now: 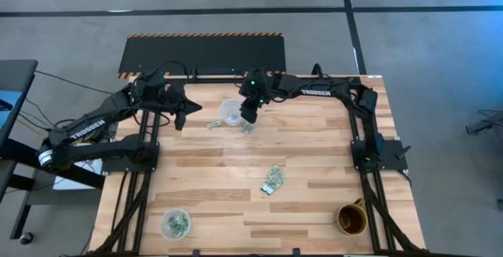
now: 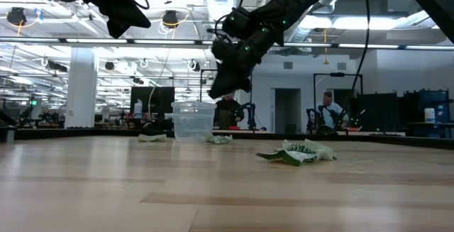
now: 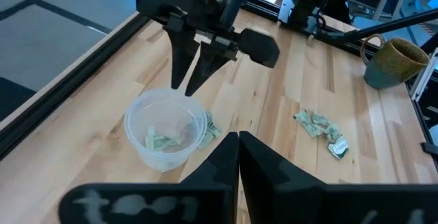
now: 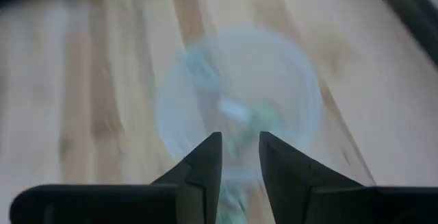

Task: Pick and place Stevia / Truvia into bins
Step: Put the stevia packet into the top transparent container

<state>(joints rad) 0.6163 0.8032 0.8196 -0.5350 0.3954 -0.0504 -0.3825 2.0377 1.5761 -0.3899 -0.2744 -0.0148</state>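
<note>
We see a pale wooden table (image 1: pixel 236 210) on grey concrete floor; at twelve o'clock, the right gripper (image 1: pixel 248 115), fingers apart, hovers over a clear cup (image 1: pixel 231 113); the left gripper (image 1: pixel 180 119) is closed.

Two black jointed arms, white TROSSEN lettering, green status lights on right wrist, dark tapered fingers
</note>
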